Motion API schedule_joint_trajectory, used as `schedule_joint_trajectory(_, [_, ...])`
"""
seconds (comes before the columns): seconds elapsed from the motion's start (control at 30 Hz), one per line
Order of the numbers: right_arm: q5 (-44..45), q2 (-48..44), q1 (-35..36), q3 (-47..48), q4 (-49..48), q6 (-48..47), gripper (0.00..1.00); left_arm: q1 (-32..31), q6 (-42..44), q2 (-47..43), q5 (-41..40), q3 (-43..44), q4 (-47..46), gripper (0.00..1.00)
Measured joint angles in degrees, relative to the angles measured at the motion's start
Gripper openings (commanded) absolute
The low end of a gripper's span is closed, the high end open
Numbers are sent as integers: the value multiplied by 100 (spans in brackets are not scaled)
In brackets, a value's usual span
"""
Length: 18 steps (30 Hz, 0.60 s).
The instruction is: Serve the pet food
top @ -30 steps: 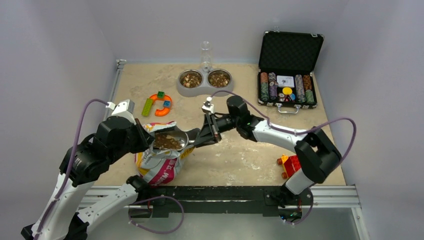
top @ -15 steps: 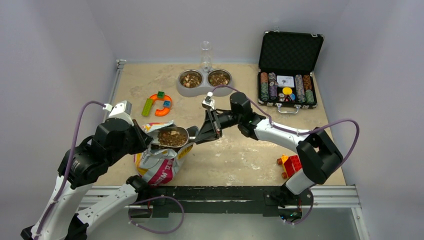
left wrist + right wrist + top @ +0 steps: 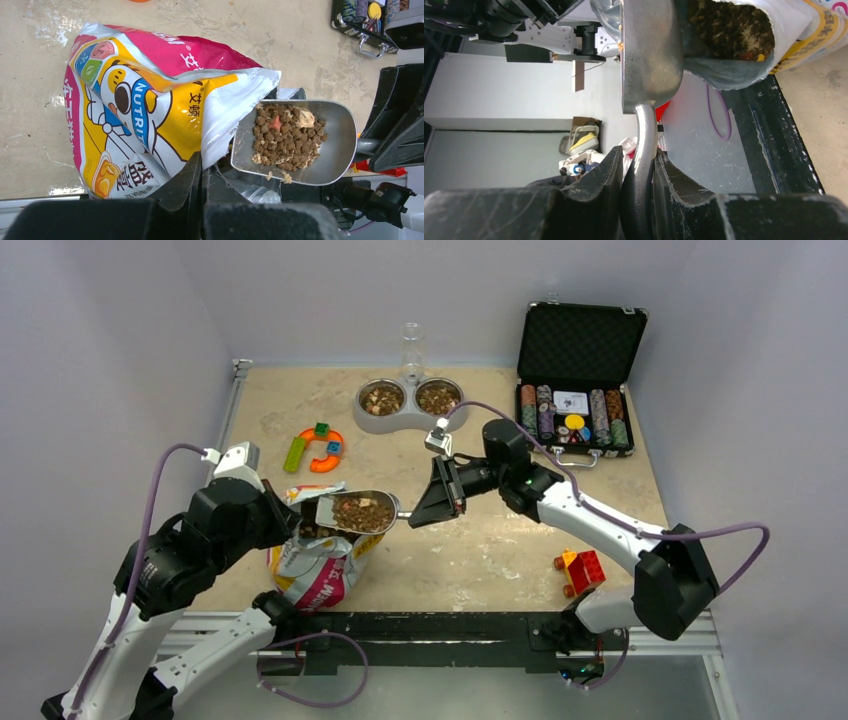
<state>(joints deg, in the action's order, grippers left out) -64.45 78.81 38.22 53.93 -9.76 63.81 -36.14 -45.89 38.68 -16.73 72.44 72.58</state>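
Observation:
A metal scoop (image 3: 372, 510) heaped with brown pet food (image 3: 360, 513) hangs level just above the open mouth of the printed foil bag (image 3: 318, 570). My right gripper (image 3: 415, 518) is shut on the scoop's thin handle (image 3: 644, 130), which the right wrist view shows pinched between both fingers. In the left wrist view the pet food (image 3: 285, 137) fills the scoop (image 3: 330, 150) beside the bag (image 3: 150, 100). My left gripper (image 3: 204, 170) is shut on the bag's torn rim and holds the mouth open. More kibble shows inside the bag (image 3: 729, 25).
A grey double bowl (image 3: 410, 418) holding kibble in both cups stands at the back, with a clear bottle (image 3: 411, 345) behind it. An open case of poker chips (image 3: 575, 410) sits at the back right. Toy bricks (image 3: 580, 568) lie at the front right, and an orange toy (image 3: 318, 448) at the left.
The loaded scoop has lifted out of the bag and moved right as my right arm drew back. My left gripper has kept its hold on the bag.

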Motion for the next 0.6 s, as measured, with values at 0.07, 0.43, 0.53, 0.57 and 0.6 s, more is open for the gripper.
schedule_joint_trajectory(0.07, [2,-28,0,0,227,-175,0,0,4,9,-4,0,0,0])
schedule_joint_trajectory(0.43, [1202,763,144,2072,3683,-1888,0,0,48,166,175,7,-107,0])
schedule_joint_trajectory(0.53, [1880,1578,452,3576,4992,-2426,0,0,46,243,236,-15,-195,0])
schedule_joint_trajectory(0.57, [2225,1941,632,4216,5499,-2649,0,2,44,282,278,-37,-249,0])
schedule_joint_trajectory(0.6, [2446,2159,754,4581,5783,-2809,0,2,44,310,308,-50,-284,0])
